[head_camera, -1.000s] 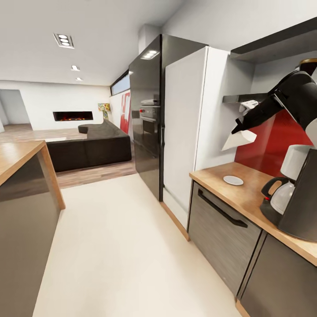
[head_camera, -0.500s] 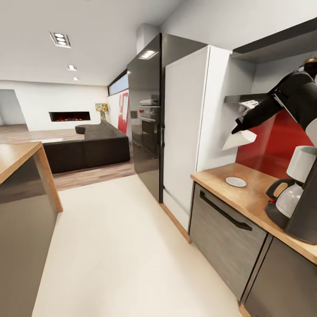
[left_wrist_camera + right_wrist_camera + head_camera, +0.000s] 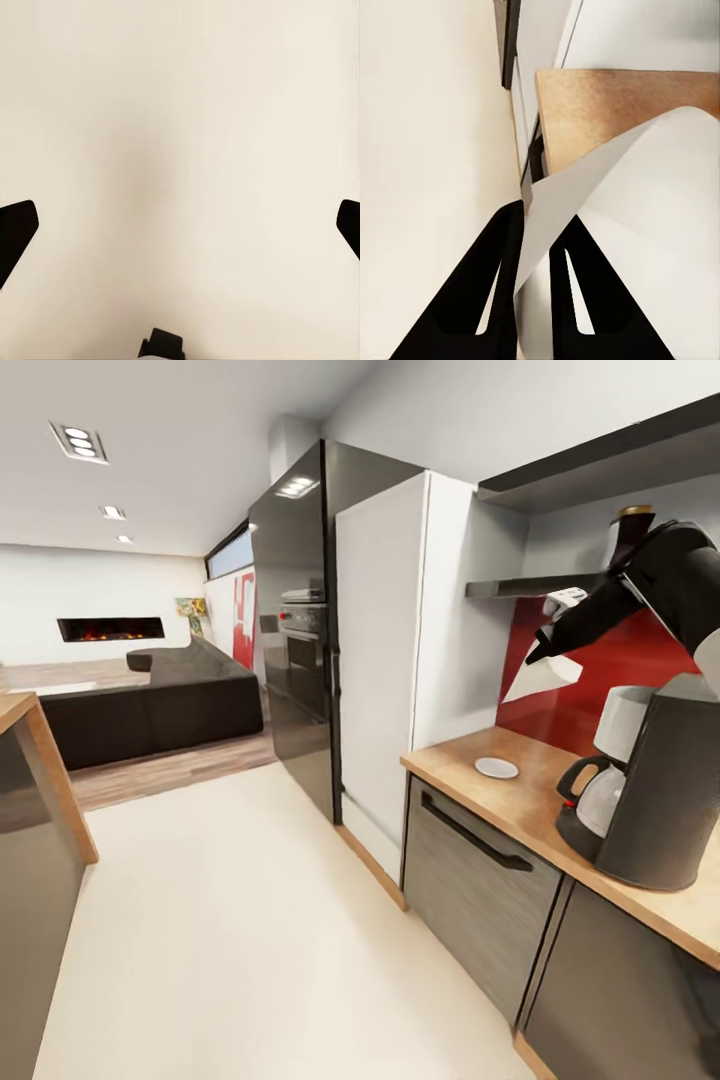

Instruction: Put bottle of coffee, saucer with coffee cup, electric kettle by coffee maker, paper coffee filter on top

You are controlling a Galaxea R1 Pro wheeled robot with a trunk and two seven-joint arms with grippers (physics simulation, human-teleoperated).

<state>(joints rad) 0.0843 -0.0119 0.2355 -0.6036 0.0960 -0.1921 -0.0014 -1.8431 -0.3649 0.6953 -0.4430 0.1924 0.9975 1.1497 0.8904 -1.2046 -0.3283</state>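
My right gripper (image 3: 536, 654) is shut on the off-white paper coffee filter (image 3: 541, 678), held in the air above the kitchen countertop (image 3: 520, 800). In the right wrist view, both black fingers (image 3: 502, 255) pinch the filter (image 3: 645, 225) at its edge. The dark grey coffee maker (image 3: 655, 800) stands on the countertop at the right, with the white saucer (image 3: 497, 768) lying bare to its left. The bottle of coffee (image 3: 630, 532) stands on the thin black kitchen shelf (image 3: 525, 588), partly behind my arm. My left gripper (image 3: 180, 232) hangs open over the pale floor. The coffee cup and electric kettle are out of view.
A white fridge (image 3: 385, 660) and a black oven tower (image 3: 295, 620) stand left of the countertop. Part of the wooden island bar (image 3: 25, 800) shows at the far left, with a dark sofa (image 3: 150, 700) beyond. A wide strip of pale floor (image 3: 230, 920) lies between.
The head view has swung right, so the room has slid left and more of the coffee maker shows. My right gripper still holds the filter at the same place in the picture.
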